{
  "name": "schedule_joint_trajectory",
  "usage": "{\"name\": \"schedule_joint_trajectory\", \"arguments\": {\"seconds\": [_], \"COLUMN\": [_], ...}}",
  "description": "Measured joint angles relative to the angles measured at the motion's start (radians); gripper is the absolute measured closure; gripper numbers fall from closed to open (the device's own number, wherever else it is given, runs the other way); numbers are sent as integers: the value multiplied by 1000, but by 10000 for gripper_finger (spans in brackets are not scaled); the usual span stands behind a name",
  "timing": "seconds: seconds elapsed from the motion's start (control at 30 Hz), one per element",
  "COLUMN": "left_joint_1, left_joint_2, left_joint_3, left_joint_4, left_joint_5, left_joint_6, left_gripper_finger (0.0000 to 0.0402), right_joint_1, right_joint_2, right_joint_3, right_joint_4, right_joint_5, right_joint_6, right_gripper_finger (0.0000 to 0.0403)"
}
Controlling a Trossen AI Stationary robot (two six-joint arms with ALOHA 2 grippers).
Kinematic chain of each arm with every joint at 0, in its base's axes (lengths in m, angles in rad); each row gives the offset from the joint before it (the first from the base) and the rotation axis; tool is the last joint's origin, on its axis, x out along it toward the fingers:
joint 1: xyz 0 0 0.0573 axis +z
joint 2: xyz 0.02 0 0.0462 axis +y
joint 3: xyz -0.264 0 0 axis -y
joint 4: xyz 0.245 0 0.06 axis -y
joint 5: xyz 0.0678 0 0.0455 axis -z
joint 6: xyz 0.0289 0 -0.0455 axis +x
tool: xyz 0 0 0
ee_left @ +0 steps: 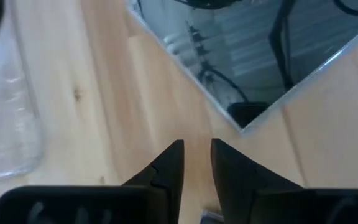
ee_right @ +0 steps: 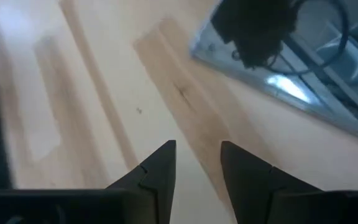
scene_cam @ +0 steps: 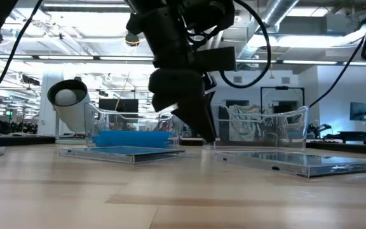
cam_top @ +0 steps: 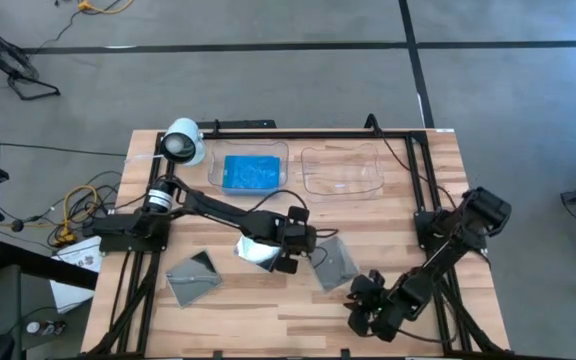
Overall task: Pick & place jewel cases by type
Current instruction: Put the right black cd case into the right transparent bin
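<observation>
Three clear, silvery jewel cases lie flat on the table: one near the left [cam_top: 193, 275], one at the middle [cam_top: 256, 250] and one to the right of it [cam_top: 333, 262]. Blue jewel cases [cam_top: 251, 172] lie in the left clear tray [cam_top: 216, 160] at the far side. My left gripper [cam_top: 293, 255] hovers between the middle case and the right one [ee_left: 260, 56], pointing down at bare wood, its fingers [ee_left: 169, 165] a narrow gap apart with nothing between them. My right gripper [cam_top: 368, 300] is at the near right, open over bare table [ee_right: 197, 155], with the right case [ee_right: 291, 74] beyond it.
An empty clear tray [cam_top: 343, 170] stands at the far side, right of the blue-filled one. A white cylindrical lamp [cam_top: 182, 142] sits at the far left corner. Black frame rails [cam_top: 418, 170] run along the table's edges. Bare wood [cam_top: 268, 310] stretches along the near edge.
</observation>
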Motion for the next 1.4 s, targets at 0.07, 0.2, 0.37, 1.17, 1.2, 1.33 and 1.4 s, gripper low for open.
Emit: {"name": "schedule_joint_trajectory", "arguments": {"seconds": [0.07,0.2,0.37,1.17,1.2,1.33,1.4], "left_joint_1": [5,14,15,-68,-70,-85,-93], "left_joint_2": [11,47,80,84,84,84,83], "left_joint_3": [0,1,4,2,2,1,1], "left_joint_4": [4,21,38,10,8,-1,-7], "left_joint_5": [7,32,49,82,83,90,90], "left_joint_6": [1,16,15,-93,-97,-112,-118], "left_gripper_finger": [337,356,378,397,397,397,397], "right_joint_1": [-15,-24,-32,-139,-143,-153,-157], "right_joint_2": [21,40,28,18,18,17,17], "right_joint_3": [1,4,5,3,3,3,3], "right_joint_4": [11,11,-39,-206,-207,-209,-215], "right_joint_5": [-19,-22,-17,-18,-20,-22,-22], "right_joint_6": [-6,-6,-5,-52,-56,-84,-84], "right_gripper_finger": [282,289,318,400,400,402,401]}}
